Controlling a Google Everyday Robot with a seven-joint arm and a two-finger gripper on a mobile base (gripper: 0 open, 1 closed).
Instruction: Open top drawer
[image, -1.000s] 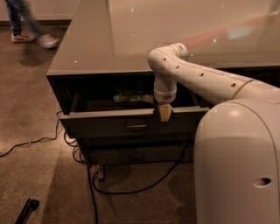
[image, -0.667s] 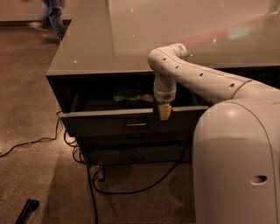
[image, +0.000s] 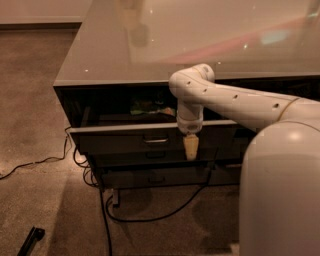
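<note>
Smooth plastic tool (image: 190, 148) before the top drawer (image: 125, 142) front, glossy tabletop (image: 150, 55) above, rough carpet (image: 30, 100) below

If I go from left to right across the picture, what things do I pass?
Black object on the floor → handle of the top drawer → gripper, hanging at the drawer front → robot's white body.

— What lies on the floor?
— A brown carpet (image: 30, 125). Black cables (image: 150, 217) run across it below the cabinet, and a dark object (image: 31, 239) lies at the lower left.
— And higher up?
— A glossy grey tabletop (image: 150, 55) with reflections, and something green (image: 145, 106) in the shadow under it. Two shallow lower drawers (image: 155, 177) sit further back. The gripper (image: 190, 147) hangs before them, pointing down.
</note>
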